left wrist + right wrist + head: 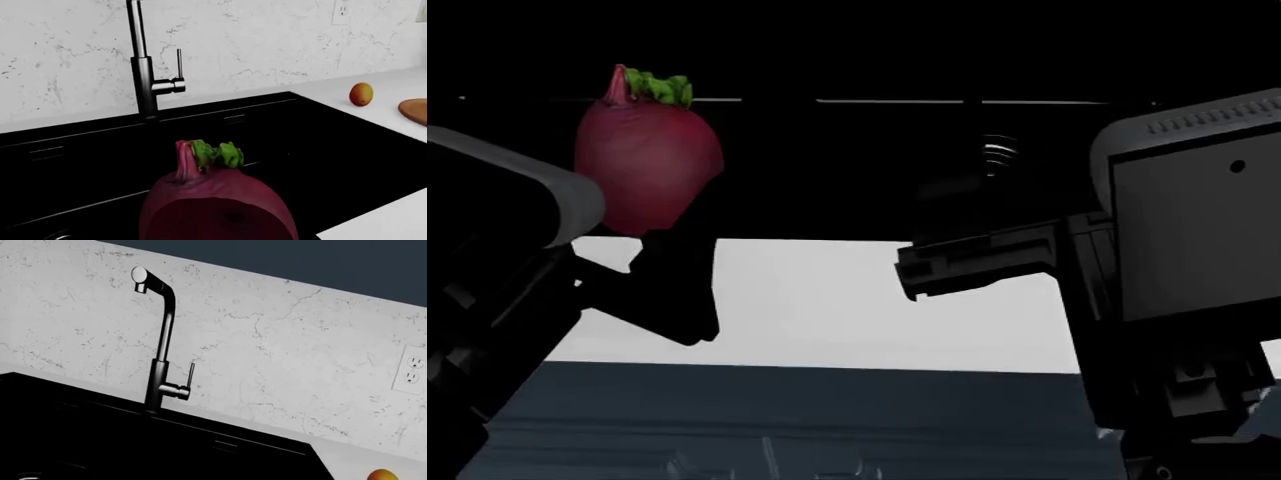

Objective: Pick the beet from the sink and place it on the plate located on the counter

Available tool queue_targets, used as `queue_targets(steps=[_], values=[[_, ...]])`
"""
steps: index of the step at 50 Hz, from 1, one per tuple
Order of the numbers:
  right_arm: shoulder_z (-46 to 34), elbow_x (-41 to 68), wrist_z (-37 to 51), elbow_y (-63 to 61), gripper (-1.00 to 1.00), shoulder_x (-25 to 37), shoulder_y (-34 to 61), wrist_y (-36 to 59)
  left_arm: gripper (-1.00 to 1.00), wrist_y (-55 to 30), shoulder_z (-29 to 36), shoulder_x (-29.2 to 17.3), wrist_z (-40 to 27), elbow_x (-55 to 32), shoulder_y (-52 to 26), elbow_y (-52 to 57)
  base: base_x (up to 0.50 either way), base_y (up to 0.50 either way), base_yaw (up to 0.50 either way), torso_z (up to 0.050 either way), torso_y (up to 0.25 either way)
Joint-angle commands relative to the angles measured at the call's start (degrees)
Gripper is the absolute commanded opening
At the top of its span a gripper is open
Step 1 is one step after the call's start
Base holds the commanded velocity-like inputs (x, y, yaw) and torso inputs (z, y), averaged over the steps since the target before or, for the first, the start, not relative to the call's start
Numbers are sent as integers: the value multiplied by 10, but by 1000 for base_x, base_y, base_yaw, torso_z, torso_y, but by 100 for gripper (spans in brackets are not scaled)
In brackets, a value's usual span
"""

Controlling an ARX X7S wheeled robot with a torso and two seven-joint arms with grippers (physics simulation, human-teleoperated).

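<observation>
My left gripper (647, 262) holds the beet (645, 160) by its lower body, leaf tuft up, lifted above the black sink (320, 150); whether my right gripper (961, 268) is open, I cannot tell. The root looks firm, smooth and rounded, likely to slip, so a mid-body hold suits it. The plate (415, 111) waits on the counter (393, 90).

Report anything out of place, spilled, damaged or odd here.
Nothing stands out. The beet is whole and held up over the black sink by the left gripper. A mango lies on the white counter near the wooden plate. No spills.
</observation>
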Motion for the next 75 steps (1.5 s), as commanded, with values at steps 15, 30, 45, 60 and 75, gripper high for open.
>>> queue_targets(steps=[15,30,45,60,75], values=[[-4,2,2,-3,100,5,-1,-1,-100,12,1,-2,-9,-4,-9,3,0,-500,0,0,0],[-9,5,6,-3,100,7,-1,-3,-100,22,6,-3,-4,8,4,5,0,-500,0,0,1],[-7,9,8,-3,100,9,-1,-3,-100,18,6,-2,-6,1,-4,4,0,-500,0,0,0],[-7,14,10,-7,100,11,3,2,-100,17,5,-3,-7,-2,-7,6,0,-500,0,0,1],[-5,17,12,-3,100,15,1,-5,-100,21,9,-3,-4,8,-4,4,0,-500,0,0,1]])
